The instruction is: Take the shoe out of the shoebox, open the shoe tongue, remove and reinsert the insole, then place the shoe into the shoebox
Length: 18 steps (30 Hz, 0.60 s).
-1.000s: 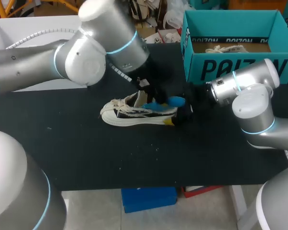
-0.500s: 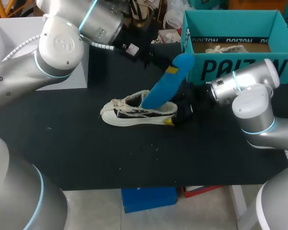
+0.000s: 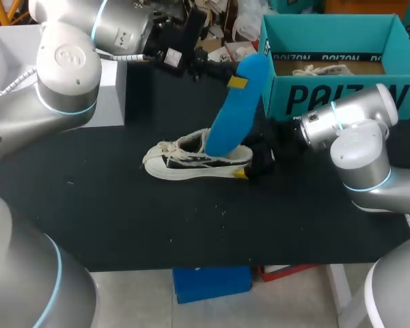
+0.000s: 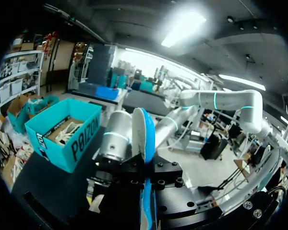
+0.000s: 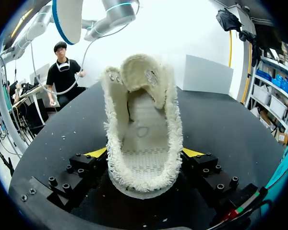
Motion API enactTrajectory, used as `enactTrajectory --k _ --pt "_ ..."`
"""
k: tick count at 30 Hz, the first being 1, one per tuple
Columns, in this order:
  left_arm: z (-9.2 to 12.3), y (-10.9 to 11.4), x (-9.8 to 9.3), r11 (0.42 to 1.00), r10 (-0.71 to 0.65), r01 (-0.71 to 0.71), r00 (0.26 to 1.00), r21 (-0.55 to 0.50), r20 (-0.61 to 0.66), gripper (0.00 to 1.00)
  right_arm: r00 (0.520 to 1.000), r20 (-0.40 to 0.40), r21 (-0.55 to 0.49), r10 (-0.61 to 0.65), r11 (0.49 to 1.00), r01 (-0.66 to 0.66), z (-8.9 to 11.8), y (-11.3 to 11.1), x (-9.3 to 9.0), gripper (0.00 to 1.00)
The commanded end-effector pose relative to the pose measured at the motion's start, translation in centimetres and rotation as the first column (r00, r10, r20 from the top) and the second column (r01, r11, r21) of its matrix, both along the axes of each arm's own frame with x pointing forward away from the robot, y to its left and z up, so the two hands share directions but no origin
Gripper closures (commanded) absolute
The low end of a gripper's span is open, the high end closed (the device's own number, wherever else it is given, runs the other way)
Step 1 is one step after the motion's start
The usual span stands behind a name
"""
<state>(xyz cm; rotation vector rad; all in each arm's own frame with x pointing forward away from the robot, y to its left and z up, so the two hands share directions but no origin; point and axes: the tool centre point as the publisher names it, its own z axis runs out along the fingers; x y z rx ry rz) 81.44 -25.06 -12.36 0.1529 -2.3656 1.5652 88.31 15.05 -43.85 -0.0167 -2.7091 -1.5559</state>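
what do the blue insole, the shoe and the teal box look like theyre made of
Insole: probably foam, a thin matte blue slab that curves slightly along its length.
Shoe: looks like canvas or a similar woven fabric, off-white with frayed, fuzzy edges; the smooth pale sole is probably rubber.
Shoebox: seemingly cardboard, with flat thin walls, matte teal outside and brown at the bottom inside.

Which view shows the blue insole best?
The head view: the whole insole shows, held by the left gripper above the shoe. The left wrist view shows the insole edge-on; the right wrist view catches only one end.
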Motion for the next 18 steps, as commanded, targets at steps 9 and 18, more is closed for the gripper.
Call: enactTrajectory --k 9,18 --pt "2.5 0.1 -2.6 0.975 -0.029 0.008 0.996 -0.222 -0.090 1.00 1.000 -0.001 -0.002 -0.001 1.000 0.001 -0.2 0.0 0.0 1.00" --pt "7.4 1.0 -4.2 0.956 -0.049 0.021 0.995 -0.293 -0.087 1.00 1.000 -0.001 -0.002 -0.001 1.000 0.001 -0.2 0.0 0.0 1.00"
